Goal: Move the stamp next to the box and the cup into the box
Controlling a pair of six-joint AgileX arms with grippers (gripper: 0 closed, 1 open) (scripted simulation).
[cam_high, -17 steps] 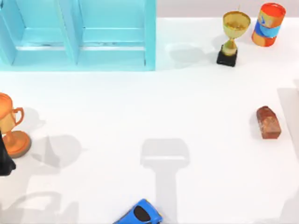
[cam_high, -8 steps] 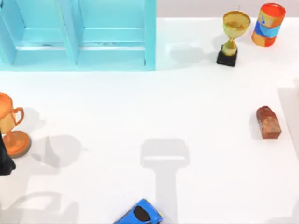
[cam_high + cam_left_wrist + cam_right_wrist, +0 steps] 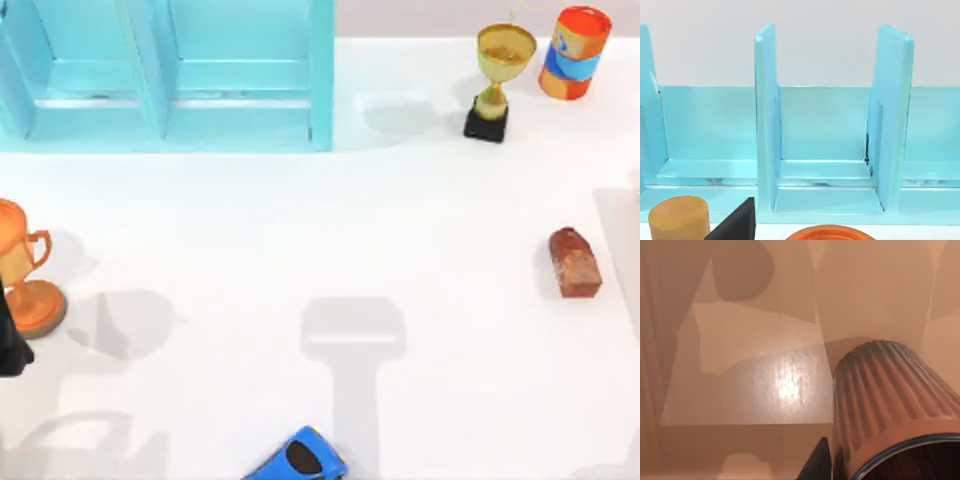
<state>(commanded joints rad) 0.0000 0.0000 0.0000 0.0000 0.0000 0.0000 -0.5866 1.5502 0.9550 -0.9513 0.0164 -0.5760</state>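
Stamp (image 3: 575, 262) lies on its side on the white worktop (image 3: 330, 230) near the right edge, long axis running roughly front to back, slightly tilted. Cup (image 3: 895, 410) appears close in the right wrist view over a tan cardboard surface (image 3: 755, 365), rim nearest the camera, a dark finger (image 3: 815, 465) of the right hand beside it; grip state cannot be determined. Left hand (image 3: 12, 345) sits at the left edge beside the orange trophy (image 3: 25, 270); its state cannot be determined either.

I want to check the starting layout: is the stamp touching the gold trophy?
Apart. The top view shows the stamp lying alone near the table's right edge, with bare white table between it and the gold trophy farther back.
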